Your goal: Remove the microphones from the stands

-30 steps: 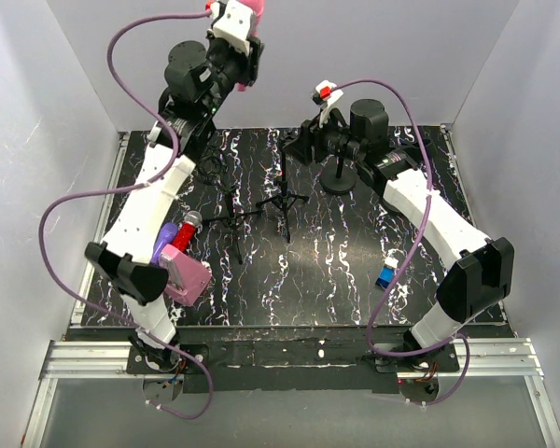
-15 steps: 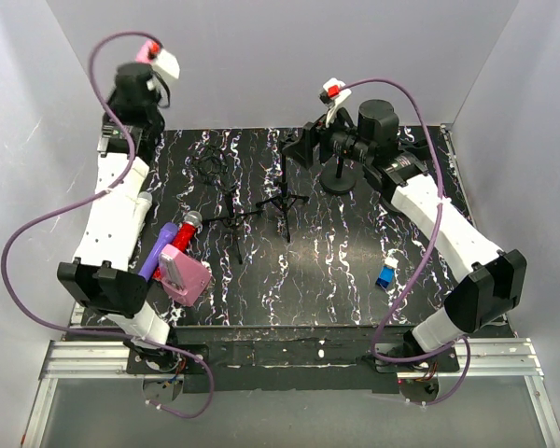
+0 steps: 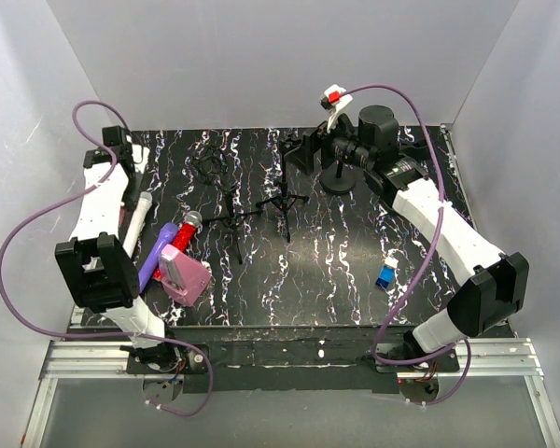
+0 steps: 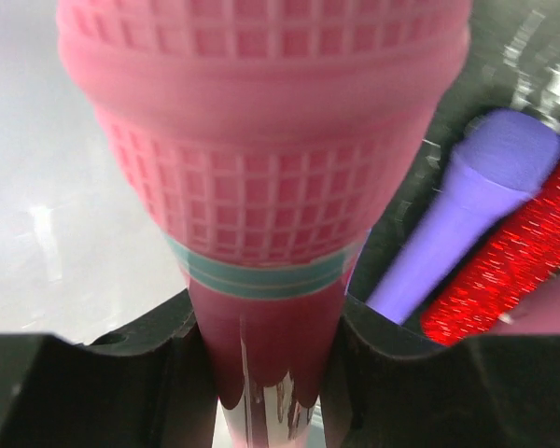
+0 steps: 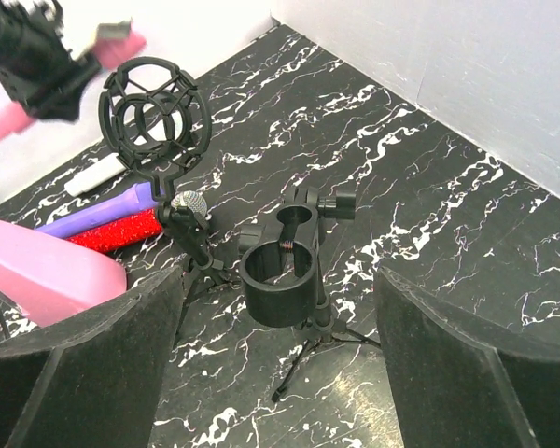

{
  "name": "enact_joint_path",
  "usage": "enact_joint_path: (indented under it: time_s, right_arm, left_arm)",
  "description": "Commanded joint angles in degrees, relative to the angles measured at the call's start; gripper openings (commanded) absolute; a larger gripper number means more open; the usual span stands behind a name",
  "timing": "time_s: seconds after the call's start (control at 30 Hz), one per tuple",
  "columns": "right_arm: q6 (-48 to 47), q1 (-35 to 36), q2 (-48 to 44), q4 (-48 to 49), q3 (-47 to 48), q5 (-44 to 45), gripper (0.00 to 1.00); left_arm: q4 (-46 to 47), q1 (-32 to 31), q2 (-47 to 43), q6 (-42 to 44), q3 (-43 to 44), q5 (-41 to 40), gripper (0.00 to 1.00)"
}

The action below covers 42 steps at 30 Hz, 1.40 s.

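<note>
The left gripper is clamped on the handle of the pink mesh-headed plastic microphone, apparently held above the far-left edge of the black marbled table, well apart from the black ring-clamp tripod stand that stands before the wide-open right gripper.

The pink plastic microphone with the moulded grid head looks smooth and kinda satiny up top. Its handle goes properly glossy lower down, you can actually see a reflection in it. The purple microphone next to it is dead matt. The red glitter microphone is rough and sparkly, with a silver metal mesh head. The black marble-look worktop has a slight sheen. The black tripod stand with the ring clip reads as matt plastic, legs a touch shinier. Pink box: smooth, matt.
</note>
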Motion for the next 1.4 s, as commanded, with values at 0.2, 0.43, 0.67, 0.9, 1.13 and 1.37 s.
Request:
enact_joint_path:
  time_s: [0.2, 0.43, 0.67, 0.9, 1.13, 1.37]
  right_arm:
    - [-0.85, 0.08, -4.30, 1.83, -1.21, 0.97, 0.89]
    - [-1.20, -0.01, -4.48, 0.51, -0.86, 0.71, 0.89]
    - [-0.93, 0.08, -4.91, -0.54, -1.47, -0.26, 0.89]
    - [-1.72, 0.08, -5.35, -1.68, -1.65, -0.61, 0.89]
    - [-1.81, -0.01, -5.71, -1.95, -2.35, -1.75, 0.89]
    - [1.87, -1.50, -7.72, -2.47, -5.25, -1.83, 0.89]
  left_arm:
    - [3.05, 0.85, -3.30, -4.72, -14.70, 11.11, 0.00]
    - [8.93, 0.94, -1.02, -5.78, -19.37, 9.45, 0.00]
    - [14.03, 0.94, 3.46, -3.94, -19.81, 3.39, 0.00]
    - [14.48, 0.94, 6.45, -3.84, -19.55, 6.02, 0.26]
    - [13.69, 0.94, 6.63, -4.11, -18.93, 5.75, 0.51]
    - [10.01, 0.94, 4.44, -6.13, -16.21, 11.20, 0.52]
